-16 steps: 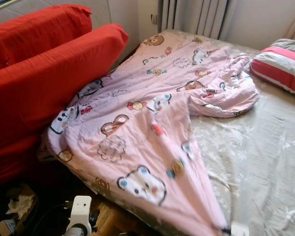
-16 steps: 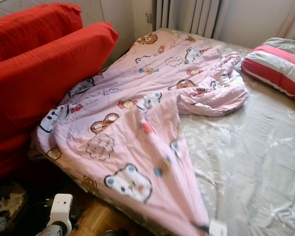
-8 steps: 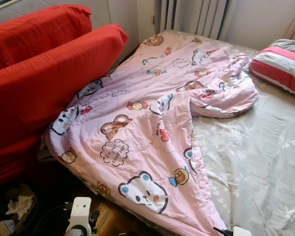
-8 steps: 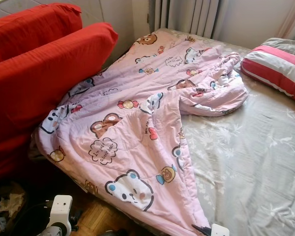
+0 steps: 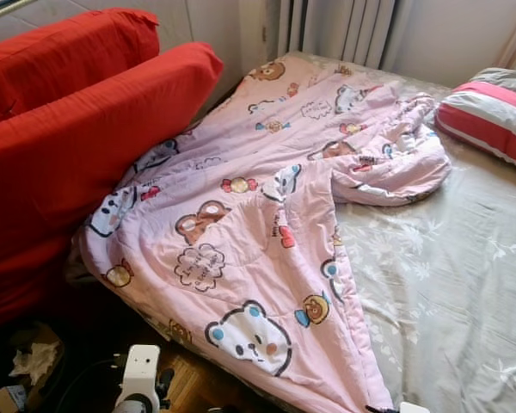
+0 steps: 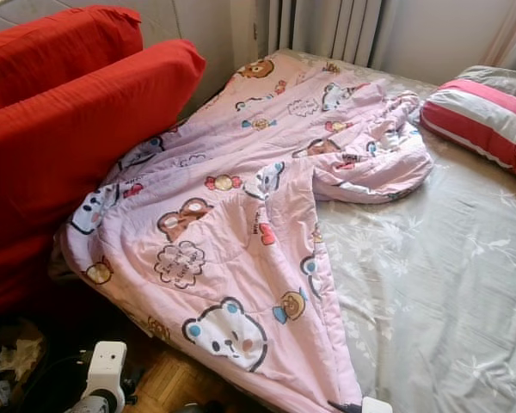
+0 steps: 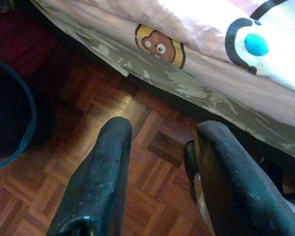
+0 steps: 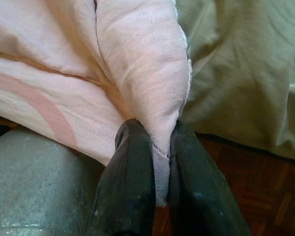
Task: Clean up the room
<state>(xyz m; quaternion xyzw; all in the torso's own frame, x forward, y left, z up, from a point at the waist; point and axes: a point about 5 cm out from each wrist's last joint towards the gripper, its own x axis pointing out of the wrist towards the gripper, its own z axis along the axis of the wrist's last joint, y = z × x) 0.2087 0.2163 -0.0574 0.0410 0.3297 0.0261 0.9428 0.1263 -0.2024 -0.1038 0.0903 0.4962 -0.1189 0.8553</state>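
My right gripper (image 8: pixel 160 147) pinching the pink quilt's (image 5: pixel 267 232) corner at the bed (image 5: pixel 447 275) edge, left gripper (image 7: pixel 160 162) spread apart over the floor (image 7: pixel 54 172).

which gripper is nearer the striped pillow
Right. The right gripper is pinching the pink quilt corner at the bed's foot edge, on the striped pillow side. The left gripper hangs open over the wood floor, on the far side from it.

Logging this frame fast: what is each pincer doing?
Left pincer: open, empty, above the wooden floor.
Right pincer: closed on the pink quilt corner.
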